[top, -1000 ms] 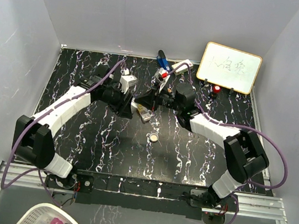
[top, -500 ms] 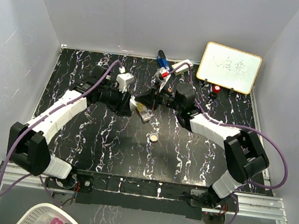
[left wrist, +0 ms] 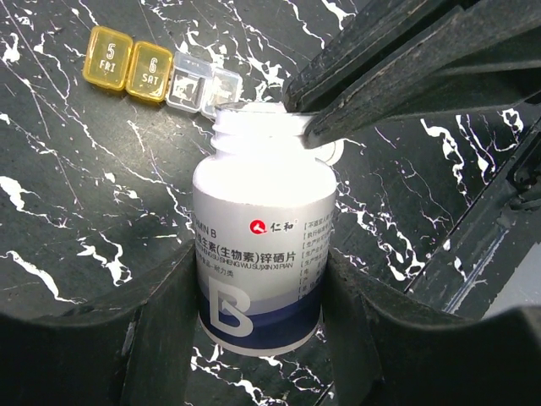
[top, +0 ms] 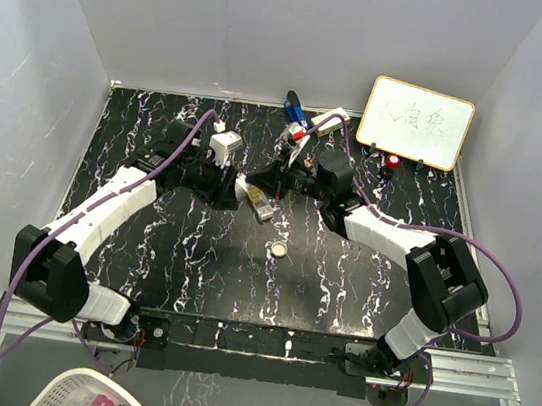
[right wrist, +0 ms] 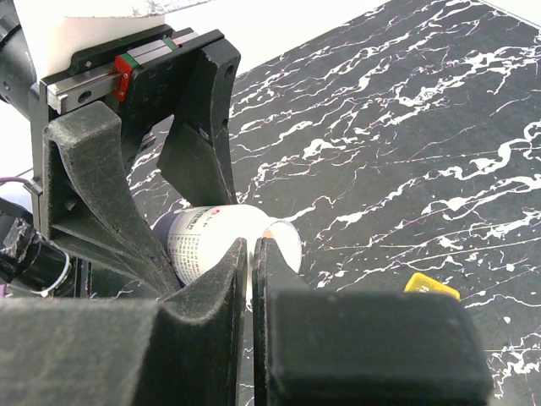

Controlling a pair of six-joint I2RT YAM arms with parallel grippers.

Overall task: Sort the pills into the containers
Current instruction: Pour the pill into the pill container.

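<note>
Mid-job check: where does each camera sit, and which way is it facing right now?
Top external: above and behind the bases, looking down on the table; left arm and right arm both show.
Left wrist: looks along the left gripper, clamped on the white bottle, to the pill organizer beyond.
Right wrist: looks past the shut right gripper at the left gripper.
Shared: both wrist views show the bottle, the right gripper's tip at its open mouth.
</note>
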